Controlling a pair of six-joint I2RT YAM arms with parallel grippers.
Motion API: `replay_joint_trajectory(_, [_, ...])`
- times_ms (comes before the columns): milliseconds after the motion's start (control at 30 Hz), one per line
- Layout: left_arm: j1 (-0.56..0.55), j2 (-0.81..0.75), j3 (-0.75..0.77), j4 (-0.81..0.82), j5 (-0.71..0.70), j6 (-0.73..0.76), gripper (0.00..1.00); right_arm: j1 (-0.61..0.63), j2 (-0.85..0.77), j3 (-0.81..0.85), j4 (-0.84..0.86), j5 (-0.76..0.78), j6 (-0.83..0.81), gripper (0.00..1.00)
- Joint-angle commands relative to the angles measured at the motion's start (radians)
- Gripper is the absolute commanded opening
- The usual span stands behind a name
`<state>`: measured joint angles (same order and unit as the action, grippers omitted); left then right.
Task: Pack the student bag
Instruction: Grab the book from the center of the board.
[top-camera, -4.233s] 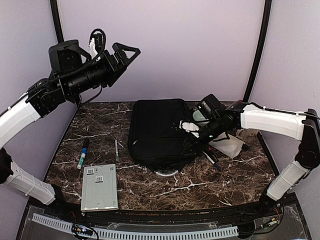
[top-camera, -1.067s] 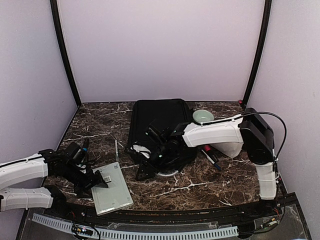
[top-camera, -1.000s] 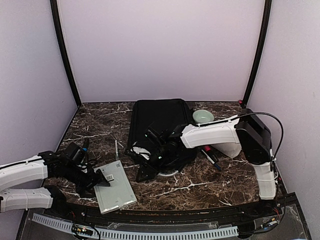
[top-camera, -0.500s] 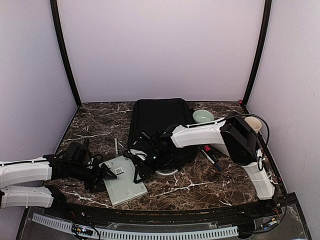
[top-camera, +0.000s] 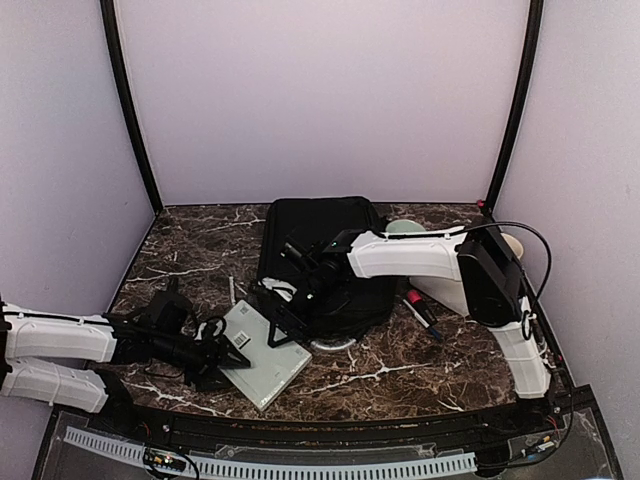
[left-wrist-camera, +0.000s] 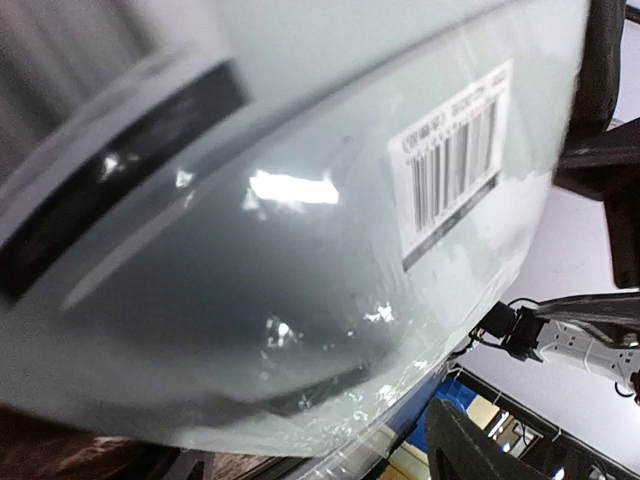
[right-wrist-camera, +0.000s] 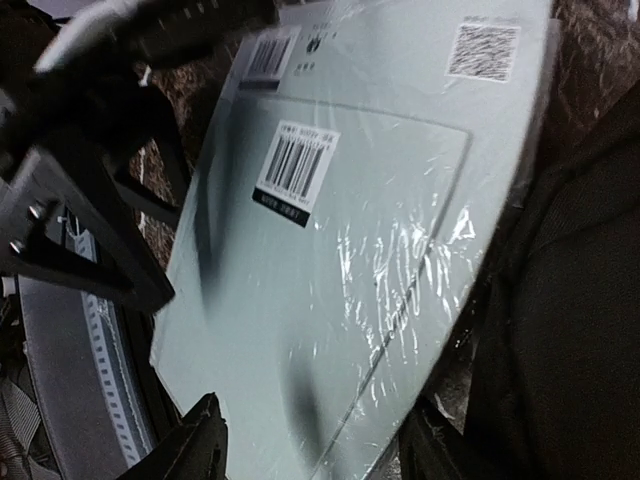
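The student bag (top-camera: 320, 255), a large black backpack, lies flat at the table's middle back. A pale grey plastic-wrapped book (top-camera: 268, 352) with barcode labels lies angled at its front left corner. My left gripper (top-camera: 226, 350) is open at the book's left edge. The book fills the left wrist view (left-wrist-camera: 300, 250), with two fingers (left-wrist-camera: 470, 445) showing below it. My right gripper (top-camera: 284, 322) is open above the book's far edge, beside the bag. In the right wrist view its spread gripper (right-wrist-camera: 315, 445) frames the book (right-wrist-camera: 330, 260), with the bag (right-wrist-camera: 570, 300) on the right.
A pale green bowl (top-camera: 405, 227) and a cream cup (top-camera: 512, 245) stand right of the bag. A red-and-blue marker (top-camera: 420, 310) lies at its front right. A thin pen (top-camera: 232, 290) lies to its left. A white ring (top-camera: 335, 346) shows under its front edge.
My left gripper has moved the book right toward the bag, turning it. My right gripper has shifted left along the bag's front, over the book's far edge.
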<state>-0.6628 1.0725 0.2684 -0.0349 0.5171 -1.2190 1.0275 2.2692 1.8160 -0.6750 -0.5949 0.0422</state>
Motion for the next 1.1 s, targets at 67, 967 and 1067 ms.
replay_joint_trajectory(67, [-0.066, 0.215, -0.038, 0.018, -0.102, -0.008, 0.75, 0.078, -0.083, 0.093, 0.117, -0.153, -0.018, 0.58])
replay_joint_trajectory(967, [-0.079, 0.457, 0.064, 0.187, -0.210, 0.019, 0.76, -0.078, -0.259, -0.198, 0.057, 0.012, -0.037, 0.70])
replay_joint_trajectory(1067, [-0.079, 0.470, 0.057, 0.205, -0.203, 0.012, 0.76, -0.078, -0.277, -0.170, 0.054, 0.022, -0.039, 0.69])
